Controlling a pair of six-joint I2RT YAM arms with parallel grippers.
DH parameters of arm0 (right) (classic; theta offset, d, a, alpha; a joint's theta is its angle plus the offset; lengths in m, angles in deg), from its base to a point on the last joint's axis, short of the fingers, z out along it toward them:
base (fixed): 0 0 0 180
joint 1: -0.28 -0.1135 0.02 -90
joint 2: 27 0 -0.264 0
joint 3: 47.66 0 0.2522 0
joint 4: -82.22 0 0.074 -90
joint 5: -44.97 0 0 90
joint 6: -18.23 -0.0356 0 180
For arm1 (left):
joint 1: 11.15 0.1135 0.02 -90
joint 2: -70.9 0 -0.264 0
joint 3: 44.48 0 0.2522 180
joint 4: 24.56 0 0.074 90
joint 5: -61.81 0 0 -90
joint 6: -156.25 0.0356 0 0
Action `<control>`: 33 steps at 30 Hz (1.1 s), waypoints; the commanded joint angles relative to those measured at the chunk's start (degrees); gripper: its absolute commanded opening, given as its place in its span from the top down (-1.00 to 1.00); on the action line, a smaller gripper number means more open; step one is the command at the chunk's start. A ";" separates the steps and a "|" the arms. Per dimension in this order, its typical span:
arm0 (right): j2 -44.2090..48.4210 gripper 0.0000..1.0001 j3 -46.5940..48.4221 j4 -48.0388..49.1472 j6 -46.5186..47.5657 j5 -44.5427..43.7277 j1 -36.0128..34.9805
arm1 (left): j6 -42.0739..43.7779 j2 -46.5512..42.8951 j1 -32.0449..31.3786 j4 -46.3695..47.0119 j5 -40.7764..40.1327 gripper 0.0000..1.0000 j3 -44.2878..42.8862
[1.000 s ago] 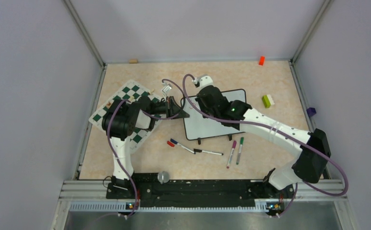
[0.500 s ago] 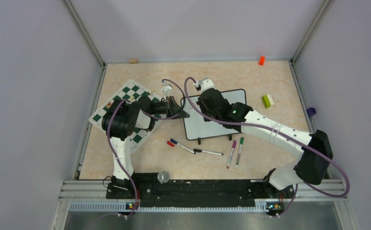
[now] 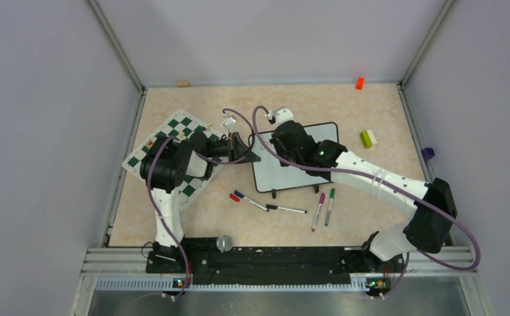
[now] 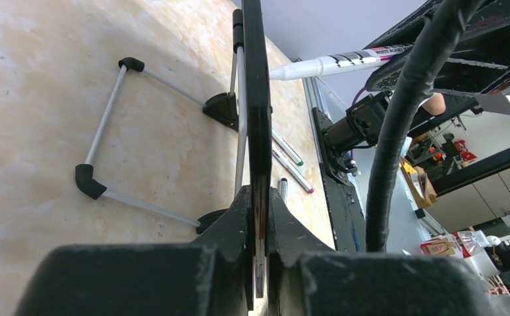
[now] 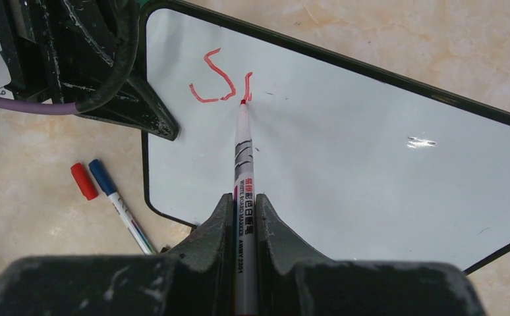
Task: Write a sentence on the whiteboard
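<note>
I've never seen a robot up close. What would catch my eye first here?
The right gripper pinches a marker, its red tip touching the whiteboard at mid-table, beside red strokes near the board's left end: an S and the start of another letter. The left gripper clamps the board's left edge, and spare markers lie on the table in front of it.
</note>
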 commanded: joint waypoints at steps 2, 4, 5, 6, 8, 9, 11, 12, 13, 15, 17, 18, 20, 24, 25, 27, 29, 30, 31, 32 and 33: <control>-1.56 1.00 3.91 0.07 1.24 -2.16 0.59 | -1.60 -0.27 -0.37 4.37 3.92 1.00 -0.46; -1.83 1.00 4.31 0.07 1.48 -2.33 0.73 | -1.64 -0.31 -0.35 4.36 3.96 1.00 -0.41; -1.92 1.00 4.49 0.06 1.54 -2.37 0.76 | -1.60 -0.33 -0.36 4.37 3.93 1.00 -0.45; -2.00 1.00 4.67 0.06 1.63 -2.40 0.87 | -1.60 -0.32 -0.37 4.37 3.99 1.00 -0.50; -2.25 1.00 5.15 0.12 1.95 -2.55 1.12 | -1.60 -0.32 -0.37 4.35 3.99 1.00 -0.46; -2.36 1.00 5.40 0.09 2.02 -2.62 1.17 | -1.60 -0.32 -0.33 4.37 4.00 1.00 -0.46; -2.61 1.00 5.80 0.06 2.23 -2.70 1.33 | -1.61 -0.31 -0.32 4.36 3.99 1.00 -0.52; -2.67 1.00 6.00 0.06 2.33 -2.70 1.44 | -1.61 -0.32 -0.36 4.37 3.99 1.00 -0.53; -2.77 1.00 6.12 0.09 2.39 -2.77 1.49 | -1.60 -0.34 -0.29 4.37 3.94 1.00 -0.51; -2.95 1.00 6.39 0.12 2.68 -3.07 1.78 | -1.60 -0.32 -0.36 4.37 4.00 1.00 -0.46; -2.97 1.00 6.57 0.06 2.85 -3.15 2.04 | -1.60 -0.31 -0.36 4.36 3.99 1.00 -0.46; -2.87 1.00 6.63 0.07 2.89 -3.11 2.16 | -1.60 -0.32 -0.32 4.35 3.99 1.00 -0.47; -2.67 1.00 6.64 -0.13 2.86 -3.05 2.28 | -1.59 -0.38 -0.33 4.31 3.99 1.00 -0.48; -2.04 1.00 6.32 -0.95 2.70 -3.39 2.34 | -1.59 -0.40 -0.36 4.37 4.00 1.00 -0.46; -1.81 1.00 6.10 -1.11 2.67 -3.41 2.43 | -1.60 -0.39 -0.37 4.37 3.97 1.00 -0.47; -1.32 1.00 5.63 -1.21 2.58 -3.48 2.48 | -1.60 -0.49 -0.29 4.37 3.97 1.00 -0.40; -0.89 1.00 5.35 -1.45 2.58 -3.46 2.54 | -1.51 -0.58 -0.34 4.37 3.93 1.00 -0.38; -0.85 1.00 5.18 -1.62 2.52 -3.41 2.55 | -1.51 -0.58 -0.37 4.37 3.98 1.00 -0.41; -0.74 1.00 5.11 -1.78 2.45 -3.39 2.51 | -1.51 -0.57 -0.37 4.35 3.96 1.00 -0.40; -0.61 1.00 4.83 -1.92 2.38 -3.24 2.51 | -1.50 -0.57 -0.36 4.37 3.98 1.00 -0.41; -0.47 1.00 4.56 -2.03 2.29 -3.16 2.48 | -1.51 -0.59 -0.32 4.37 3.95 1.00 -0.43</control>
